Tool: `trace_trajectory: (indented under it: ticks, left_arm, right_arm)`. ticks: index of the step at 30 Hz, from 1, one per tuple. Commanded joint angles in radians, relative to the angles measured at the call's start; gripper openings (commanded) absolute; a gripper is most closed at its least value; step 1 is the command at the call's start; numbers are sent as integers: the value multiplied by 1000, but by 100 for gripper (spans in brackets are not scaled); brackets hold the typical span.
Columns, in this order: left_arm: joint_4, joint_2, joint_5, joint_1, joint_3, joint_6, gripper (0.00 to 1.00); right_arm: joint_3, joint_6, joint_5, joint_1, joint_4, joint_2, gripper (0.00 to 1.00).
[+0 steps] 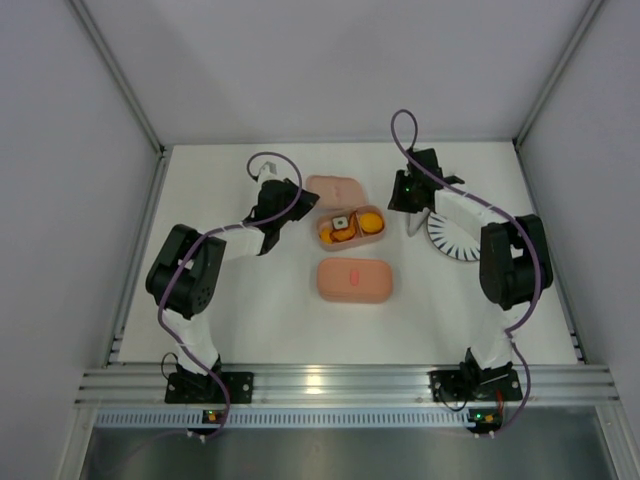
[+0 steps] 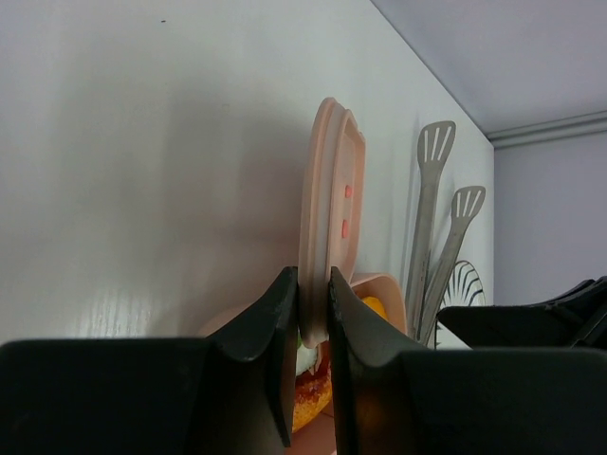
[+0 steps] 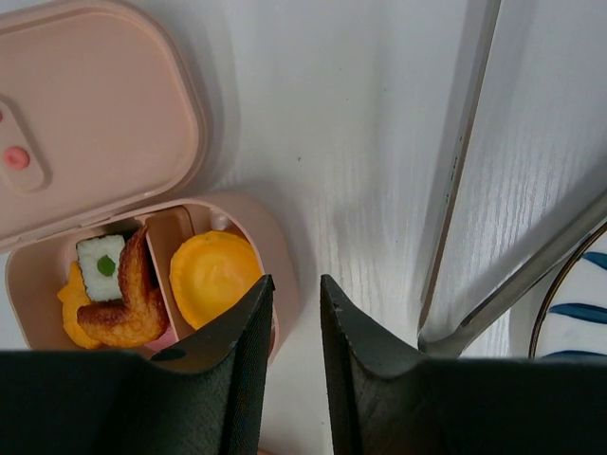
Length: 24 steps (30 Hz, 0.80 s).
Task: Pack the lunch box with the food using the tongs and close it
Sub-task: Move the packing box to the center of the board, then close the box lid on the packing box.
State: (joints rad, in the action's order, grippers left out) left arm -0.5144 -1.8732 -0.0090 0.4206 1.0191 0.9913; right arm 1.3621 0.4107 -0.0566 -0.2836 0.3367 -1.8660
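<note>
Robot lab cell: a white wood-grain desk (image 1: 250, 320) is boxed in by plain pale grey wall panels (image 1: 60, 150). Two black cabled robot arms (image 1: 190, 275) are bolted to a silver aluminium profile rail (image 1: 340, 380) at its near edge.

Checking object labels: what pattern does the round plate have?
White plate with dark radial stripes, clearest in the top external view.

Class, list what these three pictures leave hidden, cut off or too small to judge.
Near pink piece: bare lid or closed box? Top view only, too small.
Plate: right arm covers part in top view; right wrist's frame edge cuts it.
Tongs tips: cut off by right wrist view's top and right edges.
</note>
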Motion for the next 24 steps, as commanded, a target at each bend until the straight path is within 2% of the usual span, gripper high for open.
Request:
trace_trajectory:
  ticks: [1, 7, 14, 18, 21, 24]
  left_arm:
    - [-50, 49, 58, 4, -8, -22, 0]
    - [-65, 83, 20, 6, -11, -109, 0]
    - [-39, 134, -58, -16, 73, -207, 0]
    - [29, 152, -28, -45, 125, -197, 0]
    - [138, 178, 3, -59, 167, -165, 0]
    - [290, 195, 102, -80, 211, -102, 0]
  right_arm:
    - [-6, -15, 12, 17, -31, 47, 26]
    - [17, -23, 31, 17, -19, 50, 26]
    - [51, -30, 51, 17, -19, 65, 26]
    - [40, -44, 52, 17, -41, 83, 27]
    - [17, -59, 52, 17, -71, 111, 27]
    - [-23, -70, 52, 17, -114, 154, 28]
